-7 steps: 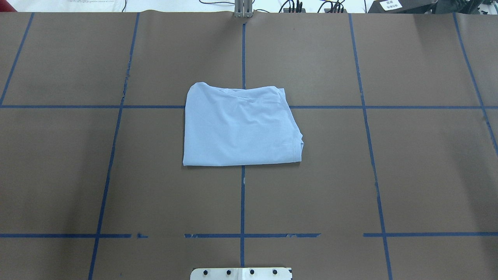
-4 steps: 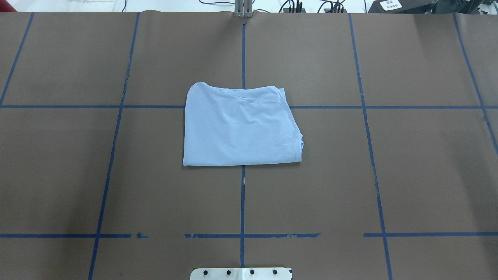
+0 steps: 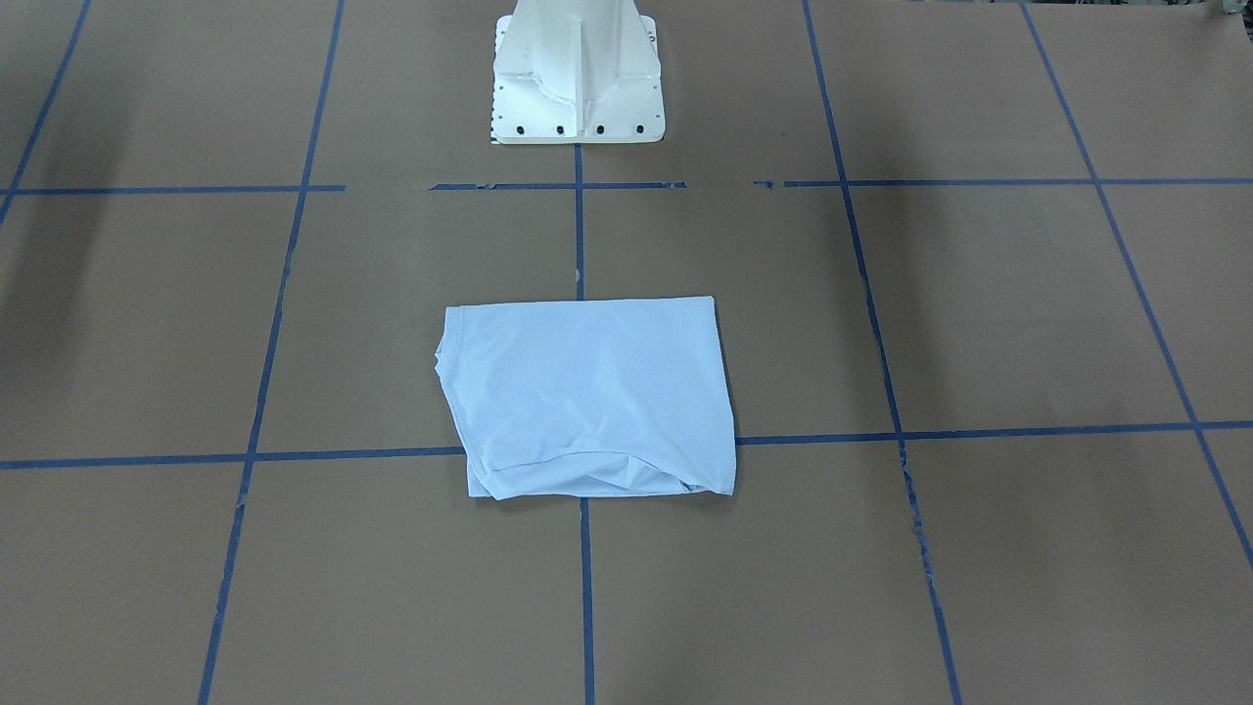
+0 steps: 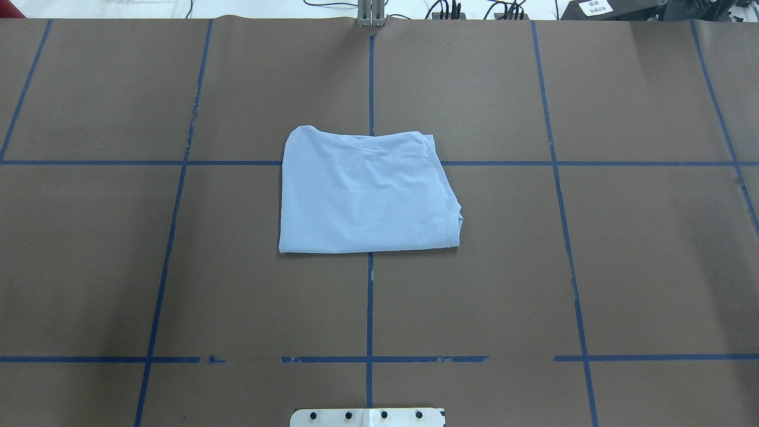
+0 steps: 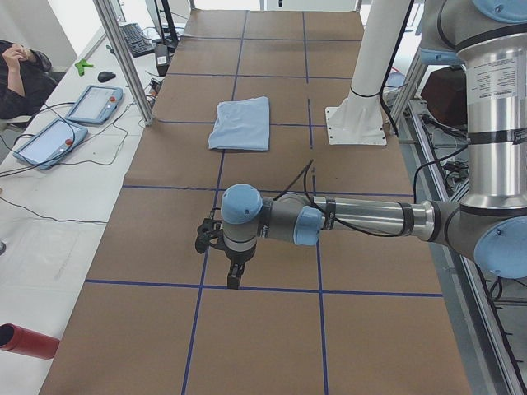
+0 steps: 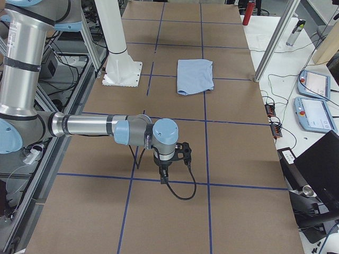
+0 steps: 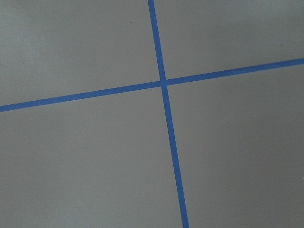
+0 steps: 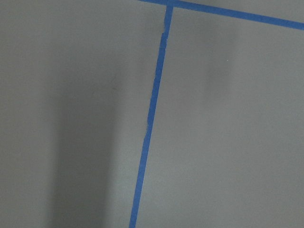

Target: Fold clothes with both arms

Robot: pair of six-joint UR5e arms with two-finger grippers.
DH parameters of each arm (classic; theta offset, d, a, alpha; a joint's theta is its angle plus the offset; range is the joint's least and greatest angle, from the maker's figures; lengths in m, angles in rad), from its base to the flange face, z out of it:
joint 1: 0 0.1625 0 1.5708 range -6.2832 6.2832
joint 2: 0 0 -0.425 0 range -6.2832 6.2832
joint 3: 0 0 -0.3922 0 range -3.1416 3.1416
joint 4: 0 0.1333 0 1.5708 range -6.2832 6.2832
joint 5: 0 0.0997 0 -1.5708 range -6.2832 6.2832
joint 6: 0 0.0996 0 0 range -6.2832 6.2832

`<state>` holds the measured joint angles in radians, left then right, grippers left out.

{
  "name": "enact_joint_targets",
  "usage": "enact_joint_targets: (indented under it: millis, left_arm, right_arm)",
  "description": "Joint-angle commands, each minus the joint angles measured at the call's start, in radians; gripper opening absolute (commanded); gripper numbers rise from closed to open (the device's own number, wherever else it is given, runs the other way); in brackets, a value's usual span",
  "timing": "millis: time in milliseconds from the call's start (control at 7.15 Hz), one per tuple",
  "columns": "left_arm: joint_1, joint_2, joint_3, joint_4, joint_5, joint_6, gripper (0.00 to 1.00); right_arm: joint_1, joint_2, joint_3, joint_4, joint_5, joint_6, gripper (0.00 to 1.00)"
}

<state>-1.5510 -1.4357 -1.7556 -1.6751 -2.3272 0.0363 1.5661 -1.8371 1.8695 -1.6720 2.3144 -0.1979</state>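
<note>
Where the T-shirt lies: the T-shirt is flat in the middle of the desk, well away from all four edges, on a cross of blue tape lines.
How it looks: it is folded into a small block. The sleeves and the print are tucked out of sight, and one side edge is a bit wavy.
Why it sits there: I think both arms can reach the middle just as well, so it is a good spot for folding.
Left arm: the left arm is stretched out low near the desk's left end, well apart from the shirt.
Left gripper: the left gripper points down at bare desk with no cloth on it. I cannot tell if it is open or closed.
Right arm: the right arm is stretched out low near the desk's right end.
Right gripper: the right gripper also points down at bare desk, and again I cannot tell if it is open or closed.
Why the arms are out there: my guess is they are parked out of the way so nothing bumps the shirt.
How far along: the folding looks just about done.
</note>
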Motion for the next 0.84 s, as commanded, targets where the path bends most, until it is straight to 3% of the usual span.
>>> enact_joint_targets:
  millis: [0,699]
  left_arm:
    - [0.0,0.0,-0.002,0.0,0.0,-0.001,1.0]
    - [0.0,0.008,-0.002,0.0,0.0,-0.001,1.0]
  right_arm:
    - [0.0,-0.002,-0.001,-0.002,0.0,0.0,1.0]
    - [-0.001,-0.004,-0.001,-0.002,0.002,0.002,1.0]
